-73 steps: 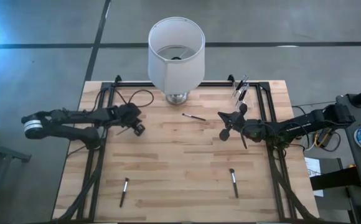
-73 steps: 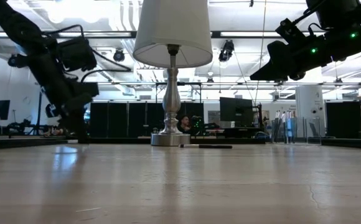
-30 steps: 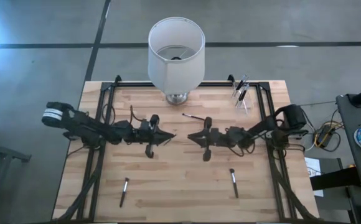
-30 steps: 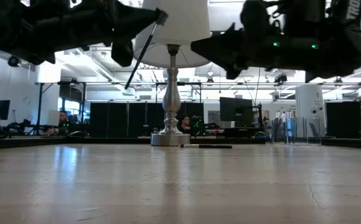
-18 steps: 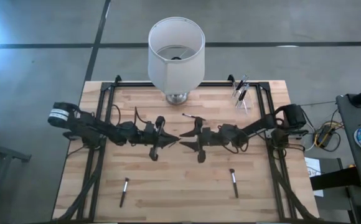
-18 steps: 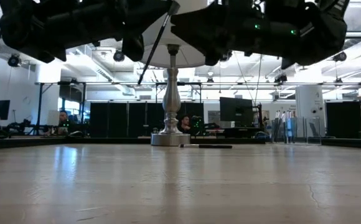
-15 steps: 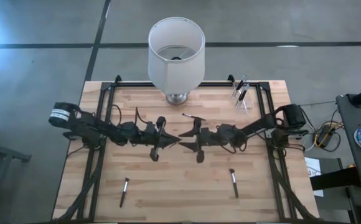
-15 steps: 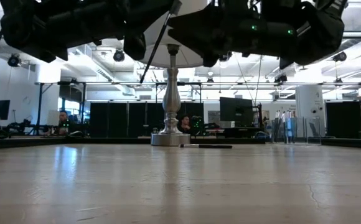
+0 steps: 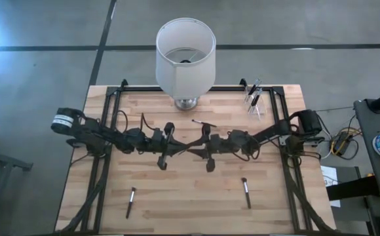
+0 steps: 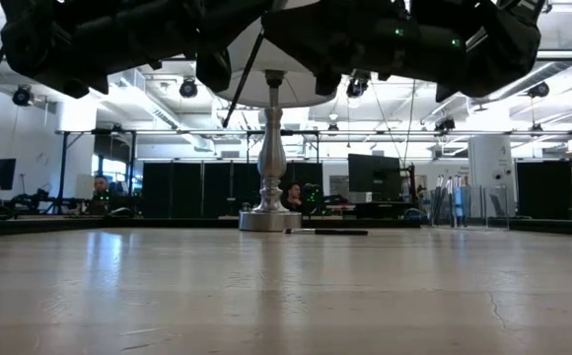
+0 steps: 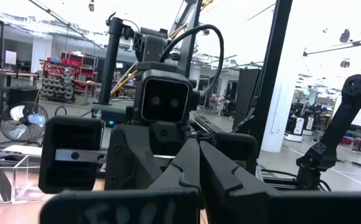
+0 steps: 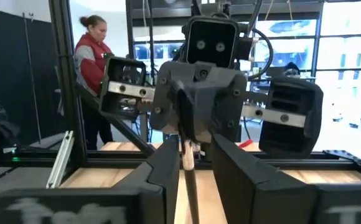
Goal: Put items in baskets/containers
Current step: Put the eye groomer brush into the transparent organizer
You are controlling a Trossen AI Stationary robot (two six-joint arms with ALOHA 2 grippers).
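Both arms meet above the table's middle. My left gripper [image 9: 179,147] is shut on a thin makeup brush [image 12: 187,171]. My right gripper [image 9: 194,145] faces it, open, with its fingers [image 12: 168,168] on either side of the brush's dark handle; I see no touch. The brush [image 10: 245,77] slants downward in the low view. Three more brushes lie flat on the wood [image 9: 130,202], [image 9: 246,192], [image 9: 204,122]. The clear cup [image 9: 254,101] stands at the far right corner with several brushes upright in it. My left gripper pinches the brush between its two fingers [image 12: 182,118], just beside the pale ferrule end [image 12: 185,154]. The fingers come level from the table's left. The brush is lifted clear, and its dark handle [image 12: 192,193] runs on toward my right gripper, tilted downward.
The big white lampshade [image 9: 185,56] on its metal base stands at the far edge, behind the two grippers. Black frame rails [image 9: 108,131] run along the table's sides. A person in a red top [image 12: 93,56] stands beyond the table. Bare wood lies toward the near edge.
Both arms have reached in toward the table's middle, and the grippers have closed the distance between them. My right gripper has slid toward the left until its fingers stand around the brush's handle. My left gripper has kept the brush lifted.
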